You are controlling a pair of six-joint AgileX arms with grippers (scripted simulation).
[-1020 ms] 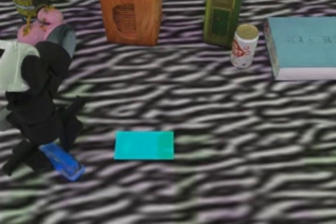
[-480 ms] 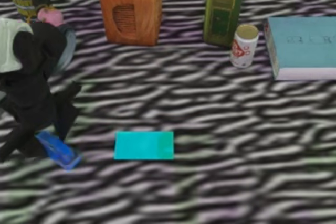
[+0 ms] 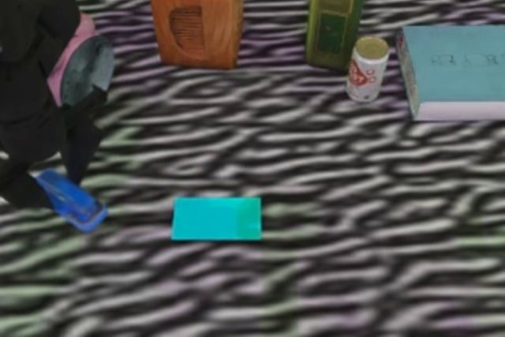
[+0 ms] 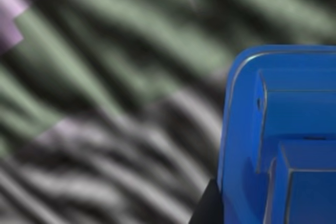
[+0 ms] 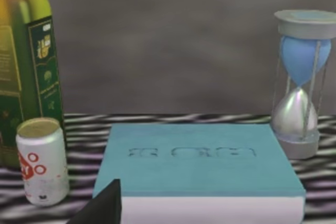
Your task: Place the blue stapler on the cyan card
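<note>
The blue stapler is glossy bright-blue plastic, elongated with rounded ends, held at about 9 o'clock above the counter, which has a wavy black, white, green and lilac stripe pattern. The left pincer is clenched on the stapler's upper-left end, so that end is buried under the black fingers; only the lower-right end pokes out. In the left wrist view the stapler fills one corner, smooth with stepped edges, cut off by the frame. The cyan card is a thin flat plain rectangle just left of centre, apart from the stapler. Along 12 o'clock: an orange woodgrain box, a green bottle cut off at the top, and a small white-and-red can. A thick light-blue book runs off at 2 o'clock. The right pincer shows only as one dark tip, can't tell its state.
</note>
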